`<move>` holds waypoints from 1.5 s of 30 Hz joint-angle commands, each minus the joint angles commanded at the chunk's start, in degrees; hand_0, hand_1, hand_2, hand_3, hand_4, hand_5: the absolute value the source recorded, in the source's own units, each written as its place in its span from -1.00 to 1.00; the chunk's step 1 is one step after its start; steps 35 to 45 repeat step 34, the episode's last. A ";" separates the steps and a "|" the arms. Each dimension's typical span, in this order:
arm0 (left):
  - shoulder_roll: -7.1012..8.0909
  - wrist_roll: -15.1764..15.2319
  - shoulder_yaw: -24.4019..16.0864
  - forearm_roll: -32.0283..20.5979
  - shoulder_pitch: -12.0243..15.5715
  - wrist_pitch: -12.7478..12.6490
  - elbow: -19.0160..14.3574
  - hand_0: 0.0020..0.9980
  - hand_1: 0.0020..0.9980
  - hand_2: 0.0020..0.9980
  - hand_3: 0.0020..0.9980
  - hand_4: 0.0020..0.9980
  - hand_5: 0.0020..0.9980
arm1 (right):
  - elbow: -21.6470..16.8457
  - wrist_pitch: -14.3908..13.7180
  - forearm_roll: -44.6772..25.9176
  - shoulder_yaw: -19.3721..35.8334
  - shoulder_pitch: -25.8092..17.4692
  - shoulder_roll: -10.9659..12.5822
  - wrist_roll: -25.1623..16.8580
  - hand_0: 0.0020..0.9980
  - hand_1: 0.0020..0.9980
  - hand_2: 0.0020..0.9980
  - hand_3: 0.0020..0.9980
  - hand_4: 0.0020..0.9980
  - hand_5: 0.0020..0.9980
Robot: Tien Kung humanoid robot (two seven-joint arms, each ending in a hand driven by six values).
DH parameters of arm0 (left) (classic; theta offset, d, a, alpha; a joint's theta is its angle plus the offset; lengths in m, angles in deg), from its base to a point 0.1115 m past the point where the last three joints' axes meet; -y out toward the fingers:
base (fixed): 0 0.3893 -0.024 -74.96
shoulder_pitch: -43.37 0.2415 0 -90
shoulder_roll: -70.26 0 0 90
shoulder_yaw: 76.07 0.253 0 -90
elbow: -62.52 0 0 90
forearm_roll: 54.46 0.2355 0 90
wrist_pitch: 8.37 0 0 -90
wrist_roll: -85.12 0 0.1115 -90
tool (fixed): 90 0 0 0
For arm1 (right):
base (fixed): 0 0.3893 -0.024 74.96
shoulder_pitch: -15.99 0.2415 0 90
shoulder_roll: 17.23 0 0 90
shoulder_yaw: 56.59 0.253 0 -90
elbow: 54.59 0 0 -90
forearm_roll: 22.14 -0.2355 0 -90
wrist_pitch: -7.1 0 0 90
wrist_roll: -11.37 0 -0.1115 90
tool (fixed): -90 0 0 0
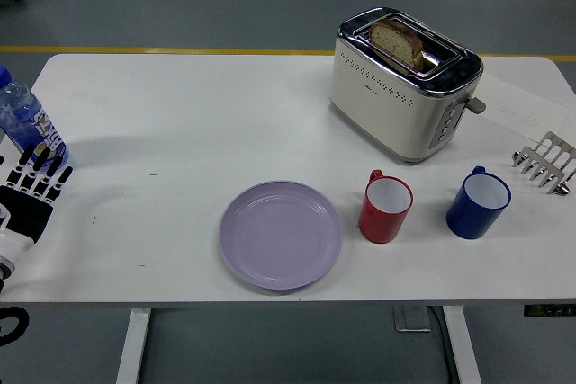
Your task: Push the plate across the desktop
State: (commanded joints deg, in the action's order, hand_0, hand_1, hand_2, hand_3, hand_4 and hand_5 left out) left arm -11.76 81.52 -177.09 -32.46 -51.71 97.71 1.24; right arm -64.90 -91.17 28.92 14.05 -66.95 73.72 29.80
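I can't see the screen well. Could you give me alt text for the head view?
A round lilac plate sits untouched near the front edge of a white table, while the robot's black left hand hovers open at the far left beside a blue-capped water bottle. Right of the plate stand a red mug, a blue mug and a cream toaster holding bread.

The white table (180,114) carried a lilac plate (281,235) near its front edge. A red mug (386,209) stood just right of the plate, a blue mug (478,203) further right. A cream toaster (402,85) stood behind the mugs. A metal rack (544,164) lay at the right edge, a water bottle (25,120) at the left.
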 joint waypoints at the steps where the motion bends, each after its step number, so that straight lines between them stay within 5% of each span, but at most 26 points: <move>1: 0.00 0.01 0.00 0.00 0.01 -0.01 0.00 0.07 0.31 0.29 0.29 0.02 1.00 | 0.00 0.01 0.09 0.06 -0.03 0.00 0.01 0.03 -0.04 0.16 0.09 -0.64 -0.35; 45: -0.20 -0.40 -0.45 0.32 -0.20 -0.11 0.78 0.08 0.31 0.29 0.30 0.02 1.00 | 0.00 0.08 0.99 0.69 0.31 0.01 0.23 0.03 -0.04 0.16 0.09 -0.64 -0.35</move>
